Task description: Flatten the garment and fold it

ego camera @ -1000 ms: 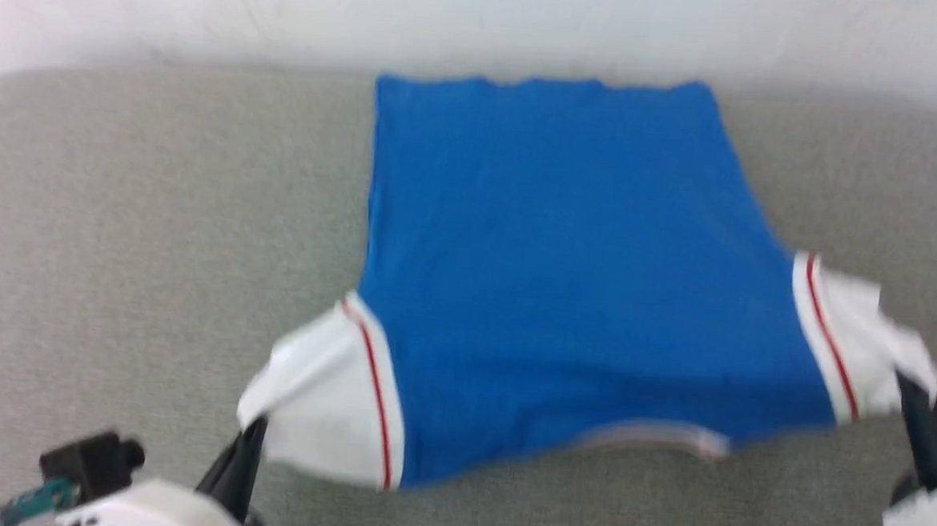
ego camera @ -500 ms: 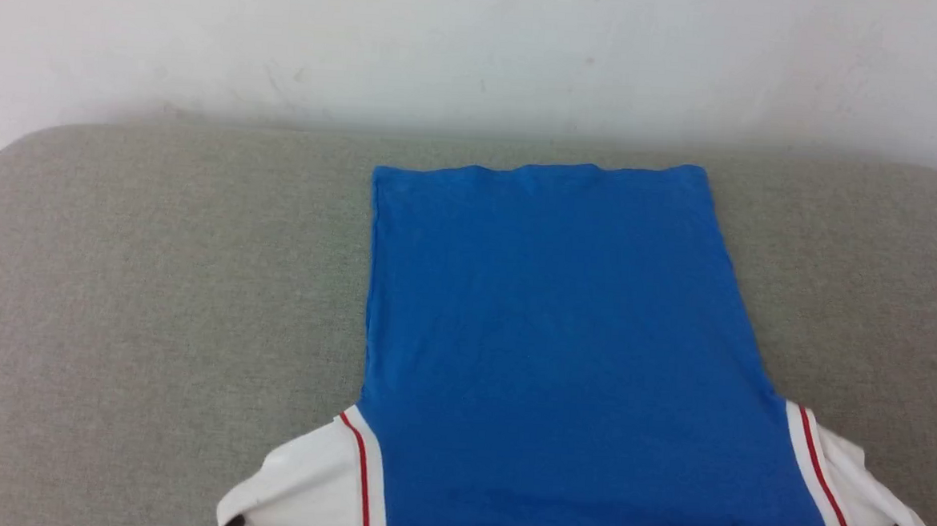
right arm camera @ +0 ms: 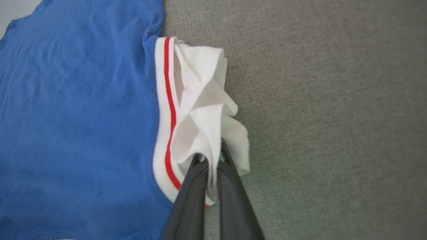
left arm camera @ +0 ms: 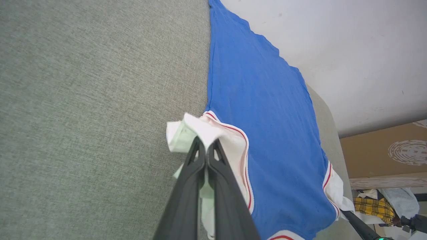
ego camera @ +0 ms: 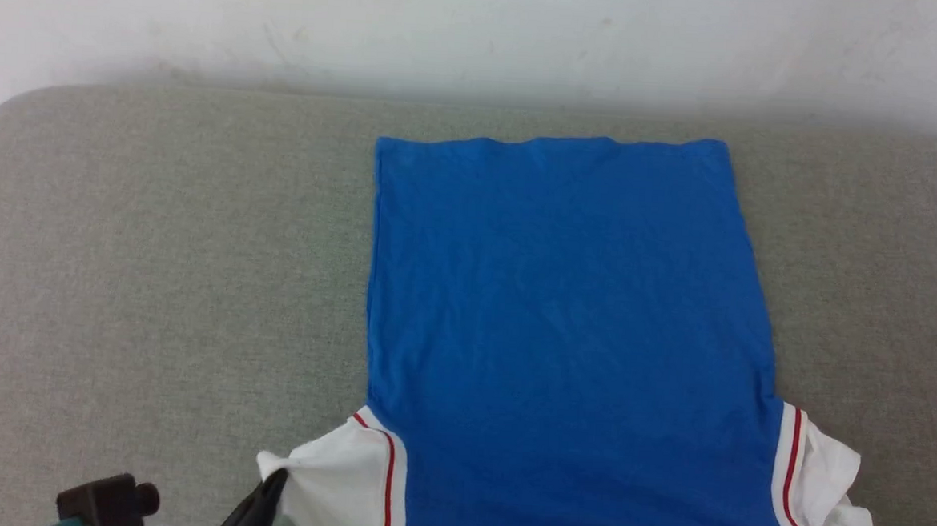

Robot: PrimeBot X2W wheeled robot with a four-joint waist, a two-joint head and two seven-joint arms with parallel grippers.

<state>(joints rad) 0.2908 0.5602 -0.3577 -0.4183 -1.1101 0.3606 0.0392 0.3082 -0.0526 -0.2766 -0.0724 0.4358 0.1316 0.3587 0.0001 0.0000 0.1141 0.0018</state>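
The garment (ego camera: 569,332), a bright blue T-shirt with white sleeves and red trim, lies plain blue side up on the grey cushion (ego camera: 155,279), hem toward the wall. My left gripper (left arm camera: 206,144) is shut on the white left sleeve (left arm camera: 196,131), which bunches around its tips; in the head view this gripper (ego camera: 277,477) sits at the bottom edge. My right gripper (right arm camera: 210,159) is shut on the crumpled white right sleeve (right arm camera: 203,100). In the head view that sleeve (ego camera: 826,482) sits at the lower right. The blue body (right arm camera: 76,110) looks smooth with faint creases.
A white wall (ego camera: 481,31) runs behind the cushion's far edge. Bare grey cushion lies left and right of the shirt. Beyond the cushion, the left wrist view shows a cardboard box (left arm camera: 383,153) and a heap of clothes (left arm camera: 383,205).
The head camera tilted up and then slightly back down, shifting the whole picture. Both grippers stay shut on the sleeves; the shirt body now lies longer and flatter toward the wall.
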